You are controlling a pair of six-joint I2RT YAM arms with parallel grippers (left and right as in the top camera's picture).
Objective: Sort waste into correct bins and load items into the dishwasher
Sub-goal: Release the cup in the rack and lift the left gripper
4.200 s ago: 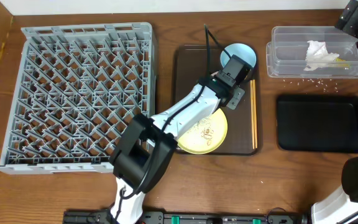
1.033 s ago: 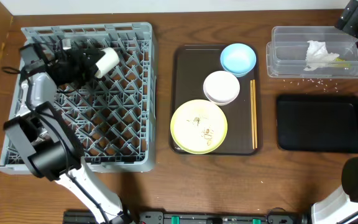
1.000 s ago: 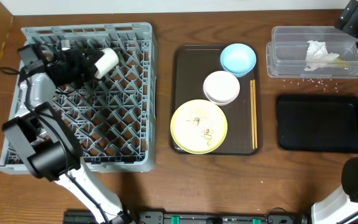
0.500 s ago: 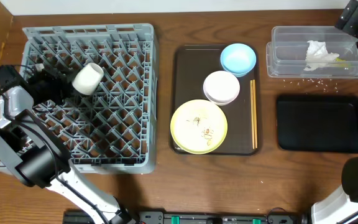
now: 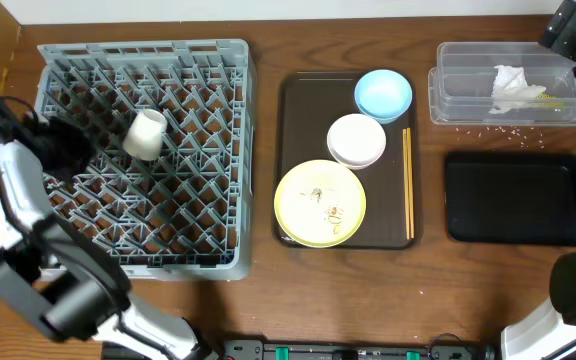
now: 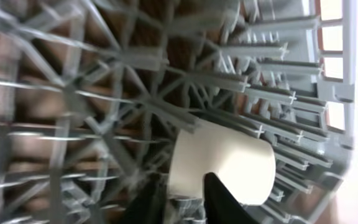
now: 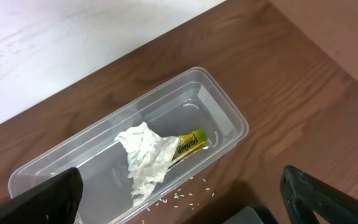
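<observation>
Over the last few seconds the small white cup (image 5: pixel 146 133) had left the dark brown serving tray (image 5: pixel 293 150) at the middle of the frame. It had crossed to the grey dish rack (image 5: pixel 143 47) on the left. A second earlier it had hung nearer the rack's upper edge, and it now sat lower and further left, tipped among the pegs in the upper middle part of the lattice. In the wrist view the left gripper (image 6: pixel 180 190) was at the cup, its jaws narrow, with the cup lying in the rack beyond the two dark fingers (image 6: pixel 222 199). The cup therefore looked released rather than held. The first dish was as good as loaded, and it had already been let go among the pegs. A tilted cup could roll or wedge there. The light blue bowl (image 5: pixel 383 94), white bowl (image 5: pixel 356 140), pale yellow plate (image 5: pixel 319 203) and chopsticks (image 5: pixel 407 185) lay on the serving tray, unmoved. The plate carried food scraps (image 5: pixel 328 210) that would need clearing before it went into the rack. At upper right the right gripper (image 7: pixel 179 180) hung above the clear tub (image 5: pixel 448 95) with its jaws spread wide and nothing in them, as before. The crumpled napkin (image 7: pixel 146 155) and green-and-yellow wrapper (image 7: pixel 191 143) lay inside the tub. A few rice grains (image 5: pixel 508 128) were scattered on the table just below it, above the black tray (image 5: pixel 518 198).
</observation>
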